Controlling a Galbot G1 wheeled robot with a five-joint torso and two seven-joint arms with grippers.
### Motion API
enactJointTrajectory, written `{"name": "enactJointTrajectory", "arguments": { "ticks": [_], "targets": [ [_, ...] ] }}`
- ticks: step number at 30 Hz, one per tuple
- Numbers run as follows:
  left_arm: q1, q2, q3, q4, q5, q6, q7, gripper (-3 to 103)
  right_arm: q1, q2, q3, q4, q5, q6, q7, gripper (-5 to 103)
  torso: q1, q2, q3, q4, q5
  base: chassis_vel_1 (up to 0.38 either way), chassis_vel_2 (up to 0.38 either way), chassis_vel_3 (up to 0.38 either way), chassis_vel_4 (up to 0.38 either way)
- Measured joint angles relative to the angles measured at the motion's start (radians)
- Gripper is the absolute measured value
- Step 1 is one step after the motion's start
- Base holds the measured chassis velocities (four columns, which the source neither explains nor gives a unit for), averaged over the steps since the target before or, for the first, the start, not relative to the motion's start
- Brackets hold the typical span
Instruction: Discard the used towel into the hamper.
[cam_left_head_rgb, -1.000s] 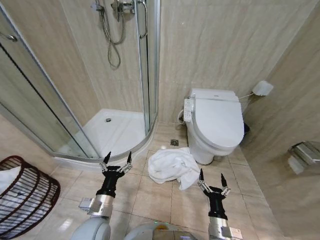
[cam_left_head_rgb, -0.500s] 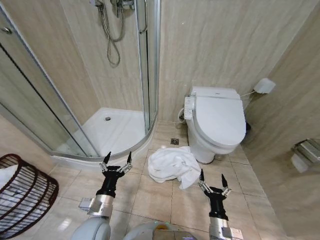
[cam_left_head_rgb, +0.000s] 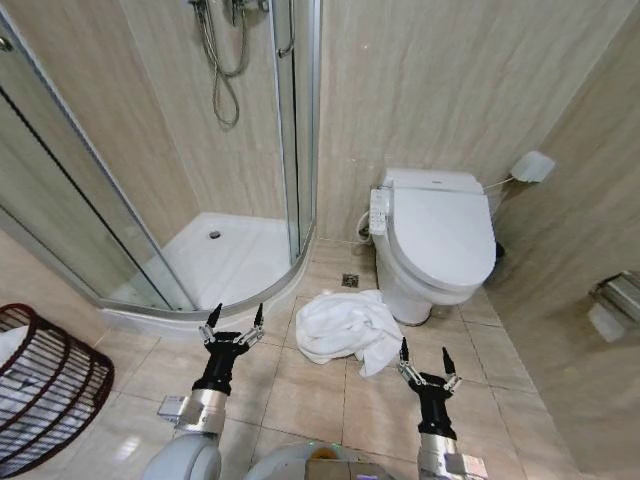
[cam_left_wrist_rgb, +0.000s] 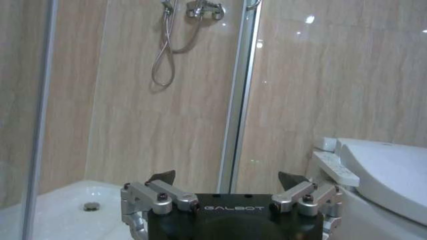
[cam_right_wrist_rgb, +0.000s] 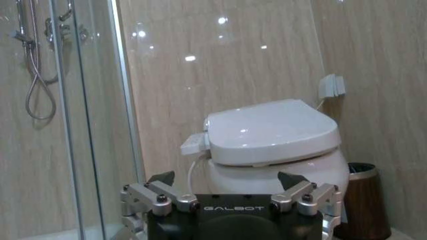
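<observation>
A crumpled white towel (cam_left_head_rgb: 346, 329) lies on the tiled floor just in front of the toilet (cam_left_head_rgb: 436, 245). The hamper (cam_left_head_rgb: 42, 389), a dark reddish-brown ribbed basket with something white inside, stands at the left edge of the head view. My left gripper (cam_left_head_rgb: 236, 319) is held up open, to the left of the towel and apart from it. My right gripper (cam_left_head_rgb: 423, 354) is also open, just right of the towel's near corner. Each wrist view shows its own gripper, left (cam_left_wrist_rgb: 227, 177) and right (cam_right_wrist_rgb: 227, 177), open with nothing between the fingers.
A glass corner shower cabin (cam_left_head_rgb: 215, 250) with a raised white tray fills the left back. A floor drain (cam_left_head_rgb: 349, 281) sits beside the toilet. A small dark bin (cam_right_wrist_rgb: 361, 207) stands behind the toilet by the right wall. A paper holder (cam_left_head_rgb: 612, 305) hangs on that wall.
The whole head view has shifted slightly: the hamper slid further toward the left edge and the toilet a little right. Both grippers hold the same open pose.
</observation>
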Motion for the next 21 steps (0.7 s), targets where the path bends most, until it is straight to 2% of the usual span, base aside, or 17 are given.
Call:
{"name": "enactJointTrajectory", "arguments": {
  "ticks": [11,21],
  "targets": [
    [0.000,0.000,0.000,0.000,0.000,0.000,0.000,100,0.003,0.000,0.001,-0.006,0.001,0.000,0.000,100,0.000,-0.005,-0.006,0.0000,0.0000,-0.011,0.005,0.001,-0.008],
    [0.000,0.000,0.000,0.000,0.000,0.000,0.000,100,0.002,0.000,0.000,-0.010,0.011,0.007,-0.012,100,0.002,-0.001,-0.003,0.0000,0.0000,-0.113,0.101,0.105,-0.096]
  ]
}}
